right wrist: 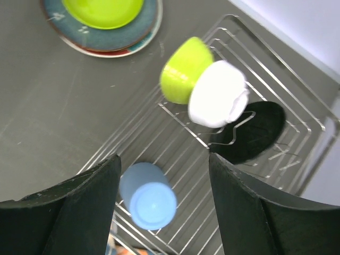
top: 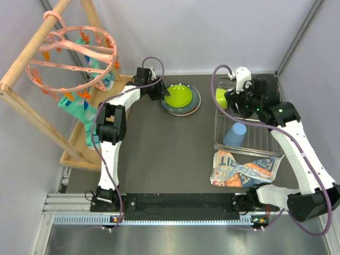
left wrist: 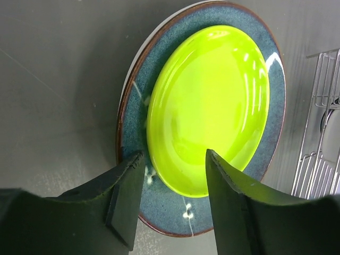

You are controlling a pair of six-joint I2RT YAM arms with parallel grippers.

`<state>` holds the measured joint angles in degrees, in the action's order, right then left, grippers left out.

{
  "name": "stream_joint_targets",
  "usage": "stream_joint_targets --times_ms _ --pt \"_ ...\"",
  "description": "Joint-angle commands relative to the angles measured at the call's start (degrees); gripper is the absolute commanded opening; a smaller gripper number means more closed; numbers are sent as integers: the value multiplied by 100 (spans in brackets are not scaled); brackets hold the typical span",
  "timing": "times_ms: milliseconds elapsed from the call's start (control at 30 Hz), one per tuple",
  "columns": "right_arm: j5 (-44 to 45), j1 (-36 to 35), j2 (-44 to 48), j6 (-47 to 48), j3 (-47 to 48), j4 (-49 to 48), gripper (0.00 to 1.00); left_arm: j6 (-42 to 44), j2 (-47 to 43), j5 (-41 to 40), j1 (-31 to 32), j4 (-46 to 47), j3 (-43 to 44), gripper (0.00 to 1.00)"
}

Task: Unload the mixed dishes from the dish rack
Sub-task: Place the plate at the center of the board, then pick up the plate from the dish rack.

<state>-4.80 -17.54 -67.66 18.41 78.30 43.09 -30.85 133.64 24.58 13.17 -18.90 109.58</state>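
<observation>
A lime-green plate (top: 178, 97) lies on the dark teal speckled plate (top: 190, 108) at the back middle of the table. A pale pink rim (top: 200, 102) shows under the teal plate. My left gripper (top: 161, 91) is open and empty over the left edge of the stack; in the left wrist view my gripper (left wrist: 174, 159) straddles the green plate (left wrist: 212, 101) and the teal plate (left wrist: 175, 210). The wire dish rack (top: 255, 150) at the right holds a lime-green bowl (right wrist: 182, 70), a white bowl (right wrist: 217, 95) and an overturned light blue cup (right wrist: 150, 197). My right gripper (right wrist: 163, 161) is open above the rack.
A printed orange-blue-white packet (top: 241, 170) lies against the rack's near side. A wooden frame with a pink clip ring (top: 74, 53) leans at the back left over a wooden tray (top: 74, 156) with teal cloth (top: 79, 109). Walls close the back and right.
</observation>
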Motion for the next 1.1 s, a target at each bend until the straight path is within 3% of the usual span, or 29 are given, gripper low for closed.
stream_joint_targets --times_ms 0,67,133,333,433,567,1067 --pt "953 -109 -168 39 97 -433 67 184 -497 -41 -34 17 -112 56" --pt "1461 -109 -282 22 89 -529 67 211 -637 -6 -34 17 -139 58" --pt "1980 -109 -449 -4 54 -626 67 299 -743 3 -34 0 -174 67" --pt "2544 31 -835 -101 114 -785 67 667 -1156 82 -34 -105 -305 74" --pt "2441 347 -1143 -347 334 -662 67 879 -1419 47 -34 -1 -586 76" --pt "2194 822 -1416 -593 484 -661 67 1125 -1884 -41 -34 184 -1078 89" --pt "2211 1446 -2339 -875 677 -908 61 1855 -2800 -270 -34 439 -2081 93"
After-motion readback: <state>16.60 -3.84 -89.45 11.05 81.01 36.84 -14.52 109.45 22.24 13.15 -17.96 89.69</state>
